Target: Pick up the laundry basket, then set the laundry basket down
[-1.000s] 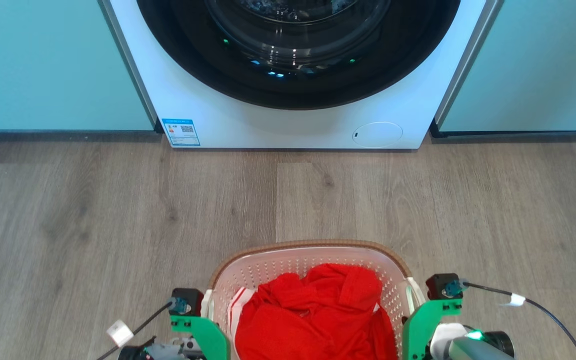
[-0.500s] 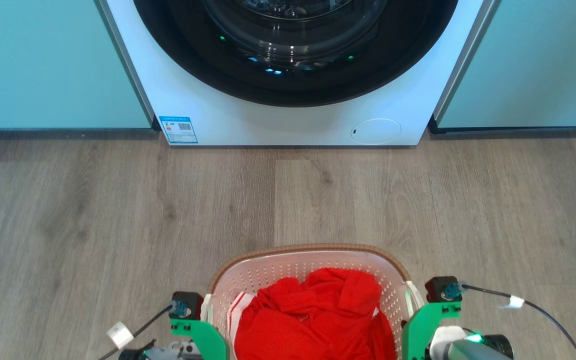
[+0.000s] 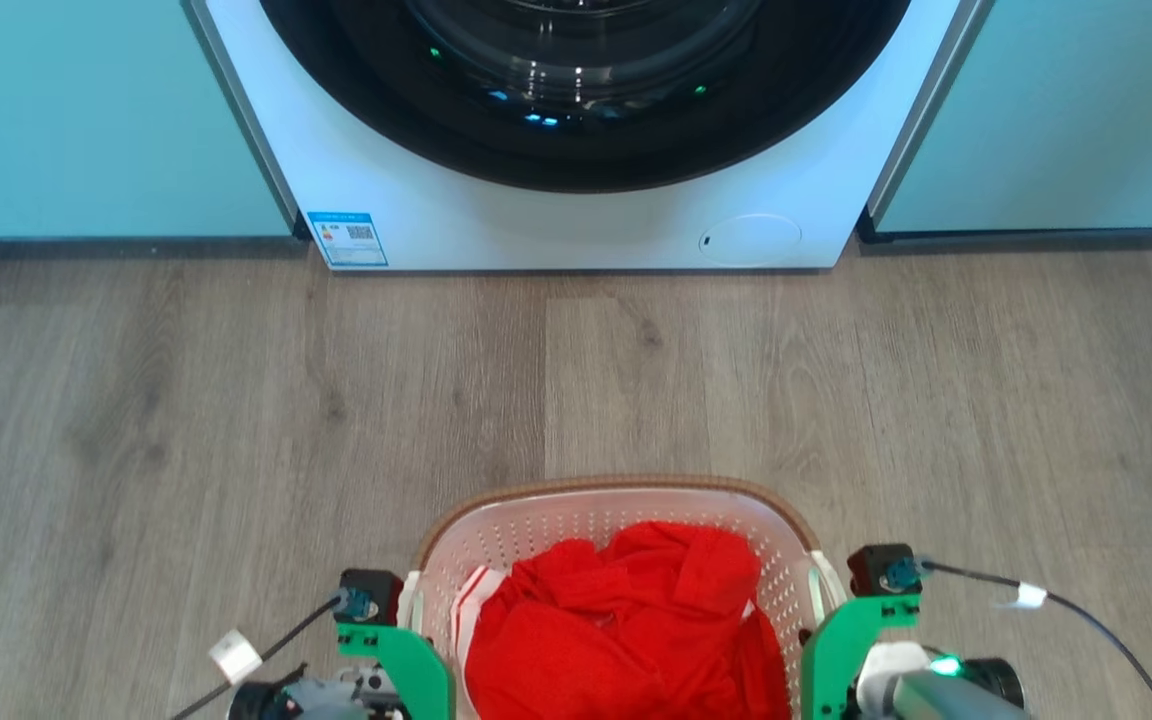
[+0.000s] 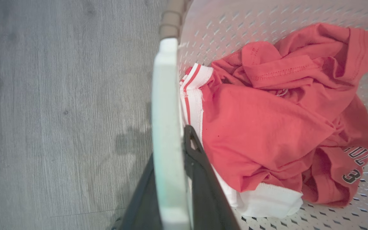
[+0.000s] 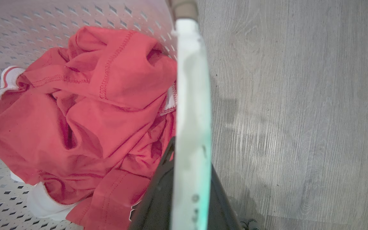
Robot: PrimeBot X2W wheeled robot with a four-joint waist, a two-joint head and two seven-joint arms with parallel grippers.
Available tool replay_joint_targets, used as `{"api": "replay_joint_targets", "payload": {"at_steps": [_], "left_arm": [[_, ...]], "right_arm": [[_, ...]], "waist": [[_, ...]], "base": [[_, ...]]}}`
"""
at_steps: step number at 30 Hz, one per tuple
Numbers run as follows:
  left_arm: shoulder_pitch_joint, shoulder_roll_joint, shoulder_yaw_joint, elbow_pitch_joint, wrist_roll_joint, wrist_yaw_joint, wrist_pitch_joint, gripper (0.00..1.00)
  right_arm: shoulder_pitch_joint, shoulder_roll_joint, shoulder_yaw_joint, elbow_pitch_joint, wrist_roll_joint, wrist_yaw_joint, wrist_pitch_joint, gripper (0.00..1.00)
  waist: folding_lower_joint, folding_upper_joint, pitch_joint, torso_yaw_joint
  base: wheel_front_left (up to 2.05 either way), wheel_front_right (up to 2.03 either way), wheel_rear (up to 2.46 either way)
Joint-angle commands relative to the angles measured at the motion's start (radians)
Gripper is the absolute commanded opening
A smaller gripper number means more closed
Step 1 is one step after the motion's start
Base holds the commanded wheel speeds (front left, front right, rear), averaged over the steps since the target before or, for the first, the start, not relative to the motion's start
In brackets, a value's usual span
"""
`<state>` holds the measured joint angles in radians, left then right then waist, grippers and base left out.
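Observation:
The laundry basket [image 3: 616,488], white perforated plastic with a brown woven rim, sits between my arms at the bottom middle of the head view. A crumpled red garment [image 3: 626,620] with white trim lies in it. My left gripper [image 3: 406,628] is shut on the basket's left handle [image 4: 168,105], one dark finger on each side of the white bar. My right gripper [image 3: 831,615] is shut the same way on the right handle [image 5: 192,95]. Both wrist views look down past the handle at the garment [image 4: 267,121] [image 5: 91,105] and the floor, where the basket casts a shadow.
A white washing machine [image 3: 576,225] with a round dark door [image 3: 586,100] stands straight ahead, between teal cabinet fronts [image 3: 86,110] [image 3: 1086,110]. Bare wood-look floor [image 3: 636,380] lies between the machine and the basket. Thin cables [image 3: 1086,610] trail from both wrists.
The head view has shifted, so the washing machine sits a little higher in the picture. The basket stays clamped between both grippers, with the garment unmoved inside it.

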<state>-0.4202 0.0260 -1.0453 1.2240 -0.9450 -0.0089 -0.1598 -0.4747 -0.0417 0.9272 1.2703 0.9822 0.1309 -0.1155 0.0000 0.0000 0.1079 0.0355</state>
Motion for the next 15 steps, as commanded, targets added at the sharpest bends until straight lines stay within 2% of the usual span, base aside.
{"api": "replay_joint_targets", "payload": {"at_steps": [1, 8, 15], "left_arm": [[-0.055, 0.024, 0.010, 0.004, -0.008, -0.003, -0.015, 0.00], [-0.124, 0.024, 0.000, 0.001, -0.014, 0.007, -0.024, 0.00], [-0.234, 0.024, -0.006, 0.000, -0.012, 0.021, -0.035, 0.00]], "right_arm": [[-0.047, -0.008, 0.014, -0.004, 0.005, 0.000, -0.018, 0.00], [-0.115, -0.008, 0.025, 0.003, 0.011, 0.000, -0.036, 0.00], [-0.226, -0.008, 0.030, 0.010, 0.003, 0.000, -0.059, 0.00]], "waist": [[0.0000, 0.0000, 0.012, -0.002], [0.0000, 0.0000, 0.088, -0.005], [0.0000, 0.0000, 0.216, -0.009]], "base": [[0.00, 0.00, 0.00], [0.00, 0.00, 0.00], [0.00, 0.00, 0.00]]}}
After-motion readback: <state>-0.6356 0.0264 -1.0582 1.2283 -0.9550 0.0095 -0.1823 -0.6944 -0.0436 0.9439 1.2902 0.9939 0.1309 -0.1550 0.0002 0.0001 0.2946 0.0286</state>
